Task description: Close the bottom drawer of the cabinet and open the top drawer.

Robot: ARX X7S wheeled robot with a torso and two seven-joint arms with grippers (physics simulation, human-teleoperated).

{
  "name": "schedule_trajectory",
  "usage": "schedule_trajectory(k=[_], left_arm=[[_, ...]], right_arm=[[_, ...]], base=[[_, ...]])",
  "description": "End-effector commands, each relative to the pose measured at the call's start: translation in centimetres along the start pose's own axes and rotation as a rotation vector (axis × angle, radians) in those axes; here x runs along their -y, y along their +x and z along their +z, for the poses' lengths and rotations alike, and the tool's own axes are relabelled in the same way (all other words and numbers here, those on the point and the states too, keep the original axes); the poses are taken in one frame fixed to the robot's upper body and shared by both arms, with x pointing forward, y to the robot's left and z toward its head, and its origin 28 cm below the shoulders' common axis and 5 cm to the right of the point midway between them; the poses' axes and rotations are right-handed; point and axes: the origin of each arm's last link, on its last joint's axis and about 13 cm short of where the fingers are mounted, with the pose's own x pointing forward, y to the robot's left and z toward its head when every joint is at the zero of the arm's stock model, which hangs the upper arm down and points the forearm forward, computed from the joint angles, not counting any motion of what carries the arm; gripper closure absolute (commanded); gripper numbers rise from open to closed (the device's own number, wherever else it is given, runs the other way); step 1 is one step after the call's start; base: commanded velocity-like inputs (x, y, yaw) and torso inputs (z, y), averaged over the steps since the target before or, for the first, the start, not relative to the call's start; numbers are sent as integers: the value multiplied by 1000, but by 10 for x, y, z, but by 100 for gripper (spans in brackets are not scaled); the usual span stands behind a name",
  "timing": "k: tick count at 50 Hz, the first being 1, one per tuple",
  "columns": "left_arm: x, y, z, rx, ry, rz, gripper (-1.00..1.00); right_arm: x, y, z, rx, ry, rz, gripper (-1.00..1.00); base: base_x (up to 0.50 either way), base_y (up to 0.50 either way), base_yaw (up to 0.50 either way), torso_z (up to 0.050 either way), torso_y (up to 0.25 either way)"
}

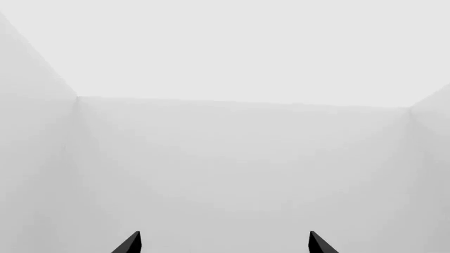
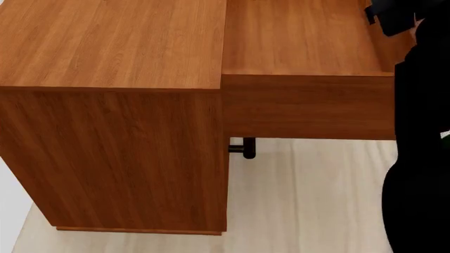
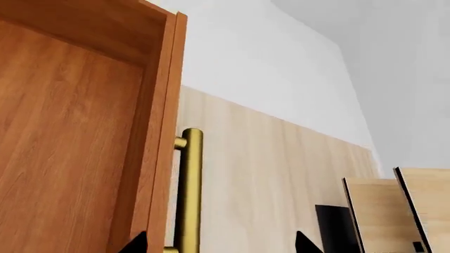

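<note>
The reddish-brown cabinet (image 2: pixel 113 153) fills the head view's left. Its top drawer (image 2: pixel 302 105) sticks far out to the right, its inside (image 2: pixel 302 37) showing. A dark bar handle (image 2: pixel 244 147) of a lower drawer shows under it. No lower drawer sticks out past the cabinet's front, and I cannot pick out the bottom drawer. My right gripper (image 3: pixel 221 245) is open, its fingertips either side of the top drawer's brass handle (image 3: pixel 188 190) without closing on it. It shows dark at the drawer's far end (image 2: pixel 390 16). My left gripper (image 1: pixel 225 243) is open and empty, facing blank white walls.
The cabinet stands on a pale wood surface (image 2: pixel 316 200). My dark right arm (image 2: pixel 422 158) fills the head view's right edge. Pale-wood rack panels (image 3: pixel 422 205) and a dark object (image 3: pixel 336 226) lie beyond the handle. A white wall (image 3: pixel 281 63) is behind.
</note>
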Motion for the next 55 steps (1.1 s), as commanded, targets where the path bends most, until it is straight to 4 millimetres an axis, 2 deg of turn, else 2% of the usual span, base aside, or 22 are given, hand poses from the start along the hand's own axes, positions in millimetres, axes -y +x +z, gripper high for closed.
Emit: schedule_trajectory(k=[1,14,30,50,53,55], left_arm=[[1,1,4,8,-3,-3,-100],[2,3,9,18,-4,-10,-100],[4,4,10,21,-8,-18,-100],[3,3,8,19,-13,-18,-100],[4,3,8,18,-15,-19,-100],[4,3,7,16,-18,-19,-100]], right_arm=[[15,-17,11,27,-38,-103,-100],[31,-34,16,66,6,-117,-100],[57,-53,-10,66,98,-166,-100],[72,-63,-39,59,167,-205,-100],[60,-58,-45,66,171,-78,-100],[62,-66,-53,66,175,-41,-100]], base=[[0,0,0,0,0],[0,0,0,0,0],[0,0,0,0,0],[0,0,0,0,0],[0,0,0,0,0],[0,0,0,0,0]])
